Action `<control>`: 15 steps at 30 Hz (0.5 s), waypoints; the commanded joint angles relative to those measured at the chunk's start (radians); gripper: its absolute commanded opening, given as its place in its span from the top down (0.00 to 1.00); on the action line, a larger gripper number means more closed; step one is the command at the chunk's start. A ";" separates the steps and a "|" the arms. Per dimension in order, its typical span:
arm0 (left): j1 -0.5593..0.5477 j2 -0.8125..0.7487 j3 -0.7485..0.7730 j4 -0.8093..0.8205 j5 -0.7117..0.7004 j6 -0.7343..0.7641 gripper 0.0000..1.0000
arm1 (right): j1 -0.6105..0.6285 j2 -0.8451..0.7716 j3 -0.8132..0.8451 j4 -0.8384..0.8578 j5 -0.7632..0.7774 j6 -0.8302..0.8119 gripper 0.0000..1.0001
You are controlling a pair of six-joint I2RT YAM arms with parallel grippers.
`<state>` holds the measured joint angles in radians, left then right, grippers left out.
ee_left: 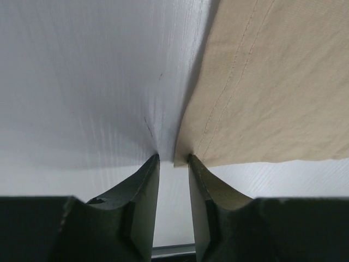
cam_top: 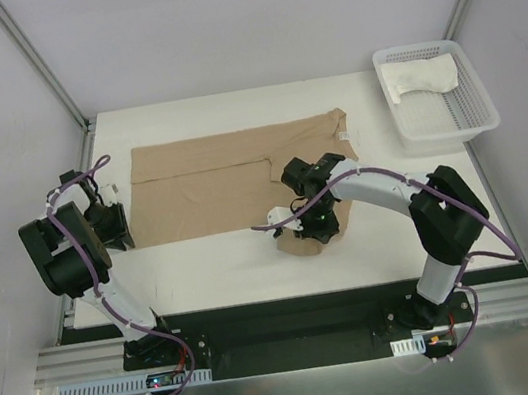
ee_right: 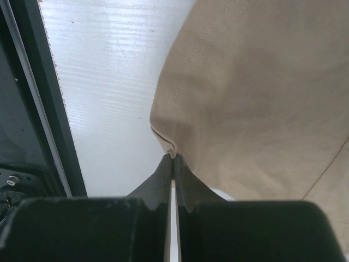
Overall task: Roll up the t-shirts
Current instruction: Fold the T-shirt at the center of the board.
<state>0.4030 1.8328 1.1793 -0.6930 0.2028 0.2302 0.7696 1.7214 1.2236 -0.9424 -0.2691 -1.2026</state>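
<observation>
Tan cloth t-shirt: flat on white tabletop.
White cloth t-shirt: in white plastic mesh basket.
Left gripper: jaws slightly apart at tan corner.
Right gripper: clamped on tan edge.

A white mesh basket sits at the far right corner of the white table; a black strip lines the near edge.

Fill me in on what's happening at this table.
Two robot arms are working on a tan t-shirt spread on the white table. The right gripper is shut on a bunched edge at its near right side. The left gripper sits at the shirt's near left corner, jaws slightly apart, no grip visible yet. A white t-shirt lies in the mesh basket at far right.
</observation>
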 commanded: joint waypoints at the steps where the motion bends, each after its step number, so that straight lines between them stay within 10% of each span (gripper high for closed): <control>1: 0.002 0.026 -0.009 -0.017 0.027 0.040 0.75 | -0.003 0.004 0.024 -0.009 0.028 0.024 0.99; 15: 0.000 0.031 -0.007 -0.096 0.113 0.026 0.66 | -0.033 -0.014 0.022 0.054 0.087 0.037 0.99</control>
<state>0.4072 1.8420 1.1889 -0.7227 0.2455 0.2565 0.7383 1.7271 1.2236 -0.8871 -0.2031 -1.1812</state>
